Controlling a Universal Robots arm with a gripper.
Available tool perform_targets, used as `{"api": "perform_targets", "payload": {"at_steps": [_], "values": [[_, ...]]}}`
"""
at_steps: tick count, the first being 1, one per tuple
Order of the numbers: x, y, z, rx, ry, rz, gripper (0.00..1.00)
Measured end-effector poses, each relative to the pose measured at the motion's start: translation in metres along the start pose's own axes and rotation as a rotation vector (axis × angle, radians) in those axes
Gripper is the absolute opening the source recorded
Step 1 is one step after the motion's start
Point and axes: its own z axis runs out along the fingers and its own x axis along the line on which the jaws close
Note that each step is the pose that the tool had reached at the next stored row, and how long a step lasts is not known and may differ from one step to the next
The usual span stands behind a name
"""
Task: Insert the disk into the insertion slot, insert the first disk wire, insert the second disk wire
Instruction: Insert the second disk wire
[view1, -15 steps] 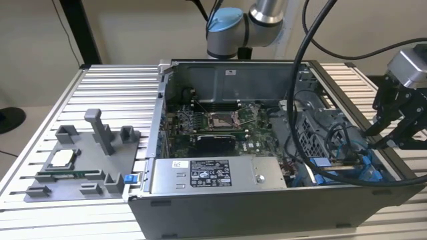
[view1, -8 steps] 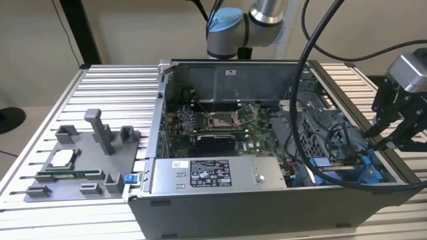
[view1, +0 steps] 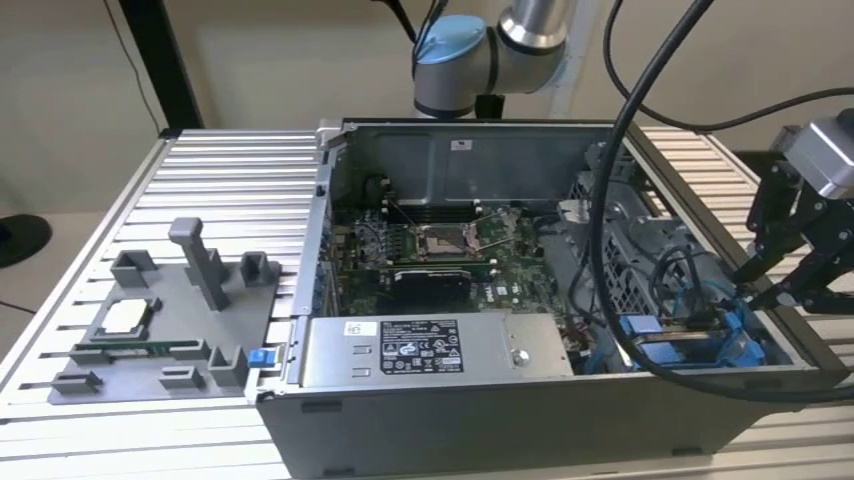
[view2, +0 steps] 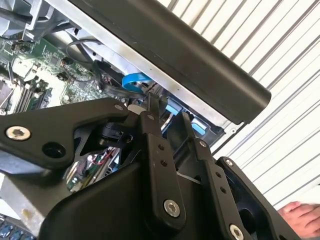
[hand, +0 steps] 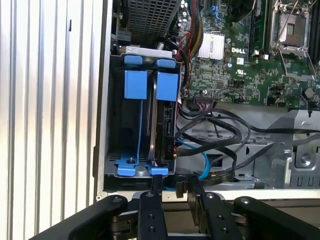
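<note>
At the exterior view's left, a light grey plastic fixture tray (view1: 134, 375) sits on the ribbed aluminium table (view1: 227, 170), well apart from the work. Next comes the open dark computer case (view1: 534, 420), with the green motherboard (view1: 441, 250) and the grey power-supply box with a sticker (view1: 534, 350) inside it. Further right, at the case's corner, is the insertion slot (hand: 115, 125), a rectangular bay of dark grey sheet metal.

The disk (hand: 162, 130) – a flat silver-grey hard drive in a bright blue plastic carrier – already sits in that bay, standing on edge. Thin black wires (hand: 215, 125) and a blue wire (hand: 204, 162) run towards its motherboard-facing edge (whether their plugs are seated I cannot tell).

At the far right, the black gripper (hand: 174, 186) hovers over the case's edge. Its two fingers (hand: 151, 200) stand apart, with nothing clearly between them, so I judge it released. The relation that matters: the disk lies straight ahead of the fingertips, just beyond them – its long axis runs away from the gripper, down the length of the bay, with the wires off to the motherboard side.
</note>
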Motion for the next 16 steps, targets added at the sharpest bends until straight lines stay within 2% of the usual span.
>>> {"api": "perform_targets", "payload": {"at_steps": [11, 13, 16], "values": [[0.0002, -0.0001, 0.0005, -0.0001, -0.0012, -0.001, 1.0], [0.0004, -0.0002, 0.0014, 0.0007, -0.0039, -0.001, 1.0], [0.0006, -0.0001, 0.0029, 0.0036, -0.0122, -0.002, 1.0]]}}
